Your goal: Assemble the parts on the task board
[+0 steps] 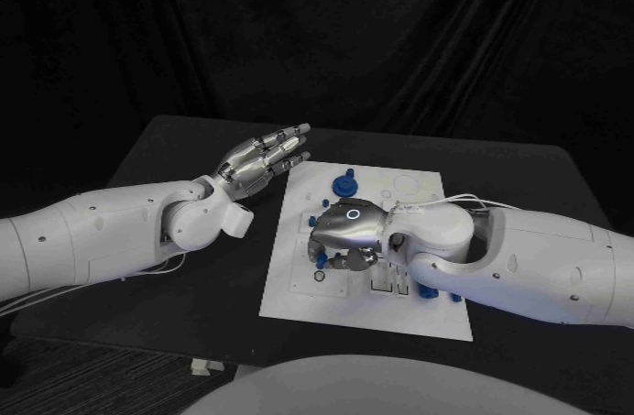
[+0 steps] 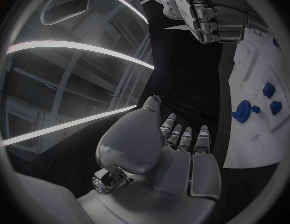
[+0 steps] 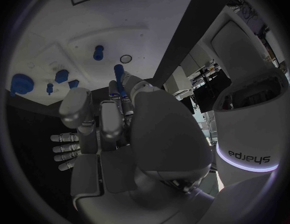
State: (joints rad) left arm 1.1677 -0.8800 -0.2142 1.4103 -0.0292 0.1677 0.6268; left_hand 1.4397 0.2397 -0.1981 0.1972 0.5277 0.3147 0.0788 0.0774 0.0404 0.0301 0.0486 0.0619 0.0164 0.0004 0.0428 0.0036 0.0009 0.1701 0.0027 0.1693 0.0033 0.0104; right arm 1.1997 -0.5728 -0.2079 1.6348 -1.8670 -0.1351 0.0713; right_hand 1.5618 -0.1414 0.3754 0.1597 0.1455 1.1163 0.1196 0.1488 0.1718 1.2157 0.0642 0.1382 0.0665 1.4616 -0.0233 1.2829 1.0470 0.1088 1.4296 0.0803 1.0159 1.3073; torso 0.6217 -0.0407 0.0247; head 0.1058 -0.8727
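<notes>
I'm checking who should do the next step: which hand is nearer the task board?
Right. The right hand is over the task board, among the blue parts. The left hand is open, raised off the board's far left edge.

The left hand (image 1: pixel 265 157) is held raised with fingers extended and apart, nothing in it; the right hand (image 1: pixel 346 234) is lowered, fingers curled downward.

Black table (image 1: pixel 172 278) (white task board (image 1: pixel 383 314) atop)
</notes>
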